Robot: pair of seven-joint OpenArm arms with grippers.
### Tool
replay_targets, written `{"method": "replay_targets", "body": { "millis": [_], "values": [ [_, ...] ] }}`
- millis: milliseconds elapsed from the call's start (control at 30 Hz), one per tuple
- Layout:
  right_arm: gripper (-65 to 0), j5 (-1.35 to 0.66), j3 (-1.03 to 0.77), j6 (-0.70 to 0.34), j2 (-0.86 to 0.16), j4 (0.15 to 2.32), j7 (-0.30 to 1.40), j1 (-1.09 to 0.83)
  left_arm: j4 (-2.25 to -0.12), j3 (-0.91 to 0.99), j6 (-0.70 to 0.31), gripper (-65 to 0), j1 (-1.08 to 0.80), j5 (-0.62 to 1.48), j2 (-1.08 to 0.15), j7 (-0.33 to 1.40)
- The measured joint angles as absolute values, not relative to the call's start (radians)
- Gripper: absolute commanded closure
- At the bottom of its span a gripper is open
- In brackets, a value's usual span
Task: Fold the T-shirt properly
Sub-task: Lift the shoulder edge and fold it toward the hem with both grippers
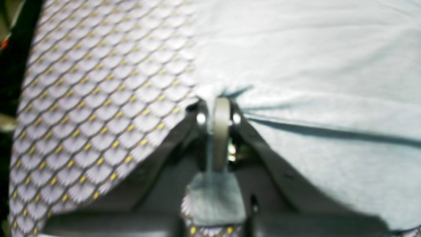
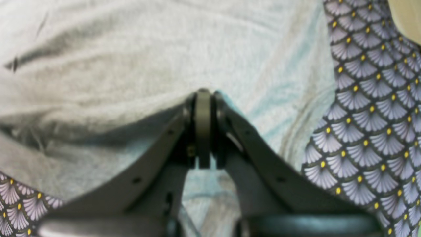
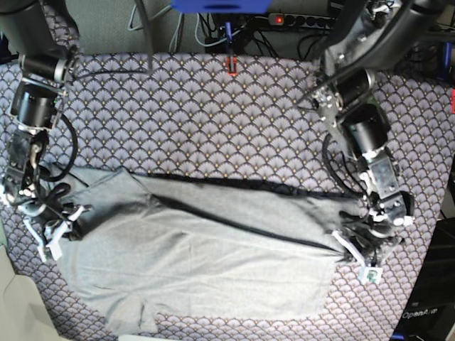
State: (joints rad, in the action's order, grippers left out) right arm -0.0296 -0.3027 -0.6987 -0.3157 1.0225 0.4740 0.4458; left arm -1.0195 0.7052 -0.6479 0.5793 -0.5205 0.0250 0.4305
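The shirt point(image 3: 199, 263) lies spread across the lower half of the base view on the purple cloth point(image 3: 213, 121), stretched between the two arms, with one fold line running diagonally through its middle. It looks light, soft and limp: it will sag and crease wherever it is not supported, so an edge or a corner is the best hold, with both sides lifted evenly.

The left claw point(image 1: 215, 95), at the right edge of the base view, is closed with a small pinch of shirt hem bunched at its tips. The right claw point(image 2: 204, 92), at the left edge, is closed too, its tips pressed into the fabric; it seems to grip a fold, though blur makes that uncertain.

Cables point(image 3: 53, 213) hang off the wrist at lower left, just beside the shirt, and could snag. A power strip point(image 3: 298, 19) lies at the upper edge, well apart.
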Motion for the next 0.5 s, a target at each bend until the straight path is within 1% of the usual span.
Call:
{"method": "replay_targets", "body": {
  "millis": [433, 500],
  "values": [
    [-0.2, -0.03, -0.3, -0.699, -0.313, 1.022, 0.474, 0.464, -1.019, 0.705, -0.655, 0.0, 0.555, -0.52, 0.017, 0.433],
    [-3.5, -0.03, -0.3, -0.699, -0.313, 1.022, 0.474, 0.463, -1.019, 0.7, -0.654, 0.0, 0.557, -0.521, 0.017, 0.433]
  ]
}}
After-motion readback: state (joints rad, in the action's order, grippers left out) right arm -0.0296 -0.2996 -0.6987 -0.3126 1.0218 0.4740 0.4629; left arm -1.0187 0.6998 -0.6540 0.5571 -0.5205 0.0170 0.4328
